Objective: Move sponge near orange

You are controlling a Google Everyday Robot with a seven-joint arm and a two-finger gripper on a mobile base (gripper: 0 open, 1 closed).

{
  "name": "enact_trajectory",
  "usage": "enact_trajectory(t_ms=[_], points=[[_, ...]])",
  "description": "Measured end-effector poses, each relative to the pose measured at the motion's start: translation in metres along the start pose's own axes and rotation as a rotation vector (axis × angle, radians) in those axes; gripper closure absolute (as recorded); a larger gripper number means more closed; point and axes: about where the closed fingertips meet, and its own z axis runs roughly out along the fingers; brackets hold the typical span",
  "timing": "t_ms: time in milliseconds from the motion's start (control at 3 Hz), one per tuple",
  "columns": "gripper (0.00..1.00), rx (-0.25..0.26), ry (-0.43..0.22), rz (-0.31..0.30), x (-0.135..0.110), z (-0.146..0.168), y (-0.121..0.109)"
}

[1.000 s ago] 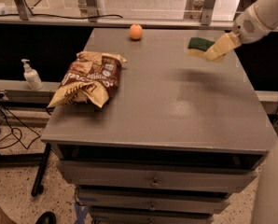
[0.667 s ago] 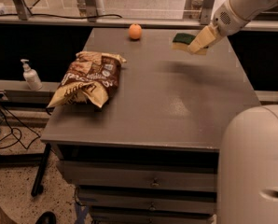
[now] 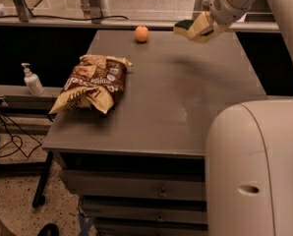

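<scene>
The orange [image 3: 141,33] is small and round and sits at the far edge of the grey table [image 3: 186,102]. My gripper [image 3: 194,28] is shut on the sponge [image 3: 184,26], which shows a dark green top and pale yellow base. It holds the sponge in the air above the table's far edge, to the right of the orange and apart from it. The white arm runs up to the top right corner.
A brown and yellow snack bag [image 3: 92,85] lies on the table's left side. A white pump bottle [image 3: 32,80] stands on a lower shelf at the left. The robot's white body [image 3: 254,171] fills the lower right. Drawers are below the tabletop.
My gripper has carried the sponge leftward along the far edge of the table, from the right side toward the orange. The orange and the bag have not moved.
</scene>
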Motion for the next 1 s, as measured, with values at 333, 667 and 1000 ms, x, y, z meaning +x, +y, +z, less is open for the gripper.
enact_trajectory(t_ms=[333,667,1000], points=[[1.00,0.023,-0.050,0.174,-0.001,-0.018,0.009],[1.00,-0.001,-0.066,0.289,0.009,-0.025,0.036],[1.00,-0.038,-0.103,0.301,0.022,-0.023,0.066]])
